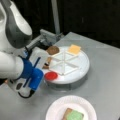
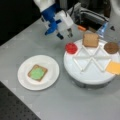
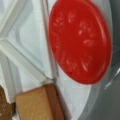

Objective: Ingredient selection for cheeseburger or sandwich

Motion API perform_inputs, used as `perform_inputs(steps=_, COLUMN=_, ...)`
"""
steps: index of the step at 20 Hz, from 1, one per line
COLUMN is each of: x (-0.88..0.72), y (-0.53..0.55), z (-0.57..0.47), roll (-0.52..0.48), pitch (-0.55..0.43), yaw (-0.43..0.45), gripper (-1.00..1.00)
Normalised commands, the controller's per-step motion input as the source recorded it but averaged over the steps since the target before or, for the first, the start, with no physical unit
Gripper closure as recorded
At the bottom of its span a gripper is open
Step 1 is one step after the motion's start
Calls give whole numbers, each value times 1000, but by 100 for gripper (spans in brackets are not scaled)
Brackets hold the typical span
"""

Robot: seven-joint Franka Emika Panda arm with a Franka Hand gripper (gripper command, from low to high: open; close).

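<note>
My gripper [image 2: 65, 35] hangs open and empty just above and to a front view's left of the red tomato disc [image 2: 71, 48], which lies at the edge of the white divided tray [image 2: 82, 80]. The wrist view looks down at a slant on the tomato [image 3: 80, 41], with a toast square [image 3: 37, 105] beside it. The tray also holds the toast [image 2: 90, 40], a dark brown patty [image 2: 111, 47] and a cheese square [image 2: 113, 67]. On the white paper plate [image 2: 23, 82] lies the sandwich stack: a toast square with green lettuce [image 2: 37, 73] on top.
In a front view the arm [image 1: 15, 67] fills the left side and partly hides the tray's toast [image 1: 47, 62]. Grey equipment [image 2: 92, 15] stands behind the tray. Grey table [image 2: 65, 105] surrounds plate and tray.
</note>
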Motion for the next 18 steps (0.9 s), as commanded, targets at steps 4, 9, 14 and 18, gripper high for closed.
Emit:
perform_inputs(steps=4, x=258, y=-264, z=-40, roll=438, pitch=92, yaw=203, gripper=-100)
perform_inputs(steps=9, x=290, y=-269, z=-76, roll=413, pitch=48, yaw=186, gripper=-100)
perform_inputs(steps=14, x=310, y=-297, z=-112, roll=375, pitch=45, yaw=161, gripper=-100)
perform_inputs(steps=18, x=340, y=-327, z=-139, roll=370, pitch=35, yaw=155, gripper=-100)
